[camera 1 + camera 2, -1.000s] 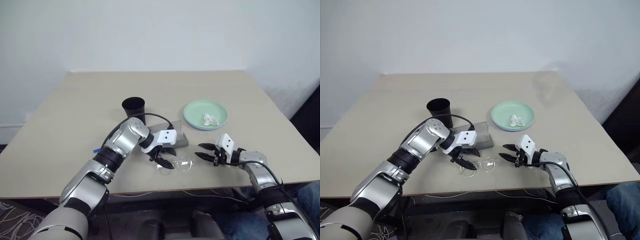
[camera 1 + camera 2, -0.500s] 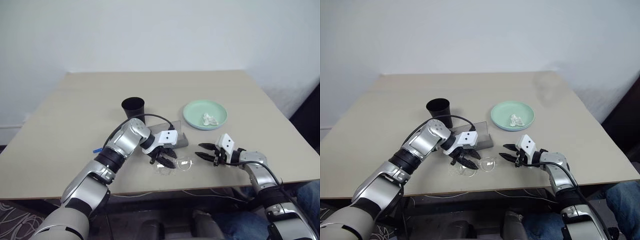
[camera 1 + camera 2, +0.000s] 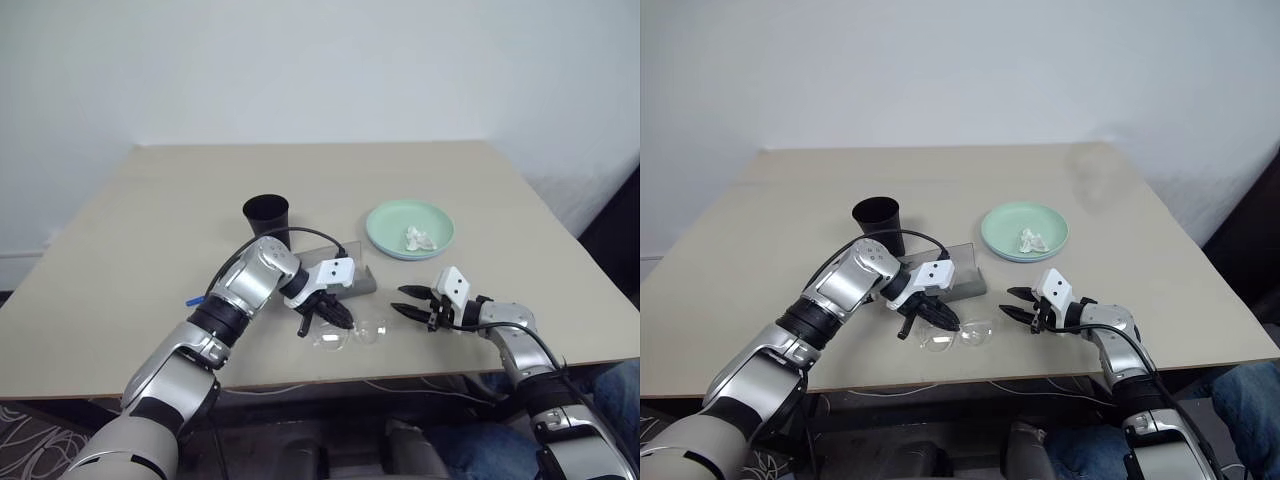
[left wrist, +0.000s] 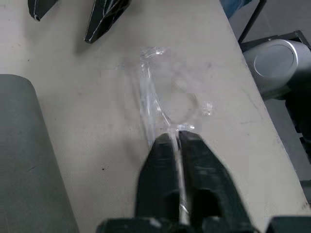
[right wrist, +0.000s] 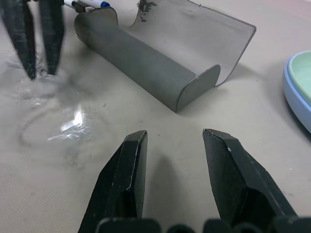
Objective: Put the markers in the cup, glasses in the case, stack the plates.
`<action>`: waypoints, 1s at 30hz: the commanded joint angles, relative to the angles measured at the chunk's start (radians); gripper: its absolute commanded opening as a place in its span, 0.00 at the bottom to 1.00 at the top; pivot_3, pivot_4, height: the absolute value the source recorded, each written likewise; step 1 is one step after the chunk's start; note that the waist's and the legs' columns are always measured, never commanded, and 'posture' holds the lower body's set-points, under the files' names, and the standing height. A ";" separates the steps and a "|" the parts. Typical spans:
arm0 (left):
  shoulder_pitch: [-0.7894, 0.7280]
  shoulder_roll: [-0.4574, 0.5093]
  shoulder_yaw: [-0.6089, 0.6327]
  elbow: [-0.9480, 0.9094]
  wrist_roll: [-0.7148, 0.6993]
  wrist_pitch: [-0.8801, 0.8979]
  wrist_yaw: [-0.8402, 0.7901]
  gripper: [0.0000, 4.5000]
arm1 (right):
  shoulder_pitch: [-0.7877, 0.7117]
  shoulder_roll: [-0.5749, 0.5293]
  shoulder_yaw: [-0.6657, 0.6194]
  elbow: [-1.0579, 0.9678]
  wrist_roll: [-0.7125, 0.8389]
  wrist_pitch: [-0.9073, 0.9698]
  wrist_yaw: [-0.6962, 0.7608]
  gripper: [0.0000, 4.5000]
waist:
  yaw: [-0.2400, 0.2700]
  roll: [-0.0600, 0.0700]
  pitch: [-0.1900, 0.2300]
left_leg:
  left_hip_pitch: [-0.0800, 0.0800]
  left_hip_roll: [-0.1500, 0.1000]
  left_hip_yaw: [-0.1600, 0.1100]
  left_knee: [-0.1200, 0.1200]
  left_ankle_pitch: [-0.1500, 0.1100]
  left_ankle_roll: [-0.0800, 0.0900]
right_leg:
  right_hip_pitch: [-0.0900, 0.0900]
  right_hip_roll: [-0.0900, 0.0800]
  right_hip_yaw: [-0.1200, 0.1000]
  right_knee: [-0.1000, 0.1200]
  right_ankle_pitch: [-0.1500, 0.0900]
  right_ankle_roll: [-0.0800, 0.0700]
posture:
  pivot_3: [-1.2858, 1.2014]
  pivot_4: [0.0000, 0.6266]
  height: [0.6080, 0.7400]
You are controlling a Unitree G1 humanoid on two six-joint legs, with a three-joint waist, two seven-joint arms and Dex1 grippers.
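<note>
The clear glasses lie on the table near its front edge, in front of the grey case, whose translucent lid stands open. My left gripper is shut on a thin clear temple of the glasses. My right gripper hovers open just right of the glasses with nothing between its fingers. The black cup stands behind the case. One marker lies past the case's far end, its blue tip showing beside my left arm. The mint green plate sits in the light blue plate.
A crumpled white tissue lies on the green plate. The beige table has open surface to the left and at the back. Its front edge runs close below the glasses.
My left gripper has closed from open onto the glasses' temple, and the glasses shifted slightly. The right arm has stayed still.
</note>
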 commanded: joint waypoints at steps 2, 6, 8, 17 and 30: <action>-0.011 0.000 0.025 -0.029 -0.019 0.006 -0.006 0.01 | -0.033 -0.011 -0.017 -0.017 0.011 -0.021 -0.009 0.44 | 0.000 0.000 0.000 | 0.000 0.000 0.000 0.000 0.000 0.000 | 0.000 0.000 0.000 0.000 0.000 0.000 | 0.52 0.00 0.86; -0.009 0.001 0.027 -0.031 -0.018 0.004 -0.003 0.01 | -0.037 -0.017 -0.026 -0.031 0.029 -0.015 0.002 0.44 | 0.000 0.000 0.000 | 0.000 0.000 0.001 0.001 0.000 0.000 | 0.000 0.000 0.001 0.000 0.000 0.000 | 0.52 0.00 0.86; -0.011 0.001 0.033 -0.028 -0.018 0.001 0.004 0.01 | -0.037 -0.020 -0.033 -0.049 0.051 -0.004 0.019 0.44 | 0.000 0.000 0.000 | 0.000 0.000 0.001 0.001 0.000 0.000 | 0.000 0.000 0.001 0.000 0.000 0.000 | 0.52 0.00 0.86; -0.063 0.001 0.095 -0.018 -0.052 0.011 0.017 0.01 | -0.028 -0.039 -0.059 -0.084 0.130 0.020 0.097 0.44 | 0.000 0.000 0.000 | 0.000 0.000 0.000 0.001 0.000 0.001 | 0.000 0.000 0.001 0.000 0.001 0.001 | 0.52 0.00 0.86; -0.171 0.053 0.191 0.118 -0.027 -0.126 0.091 0.01 | -0.048 -0.058 -0.076 -0.037 0.138 0.015 0.124 0.44 | 0.000 -0.001 0.000 | 0.000 0.000 0.001 0.001 0.000 0.001 | 0.000 0.001 0.001 0.001 0.001 0.001 | 0.52 0.00 0.86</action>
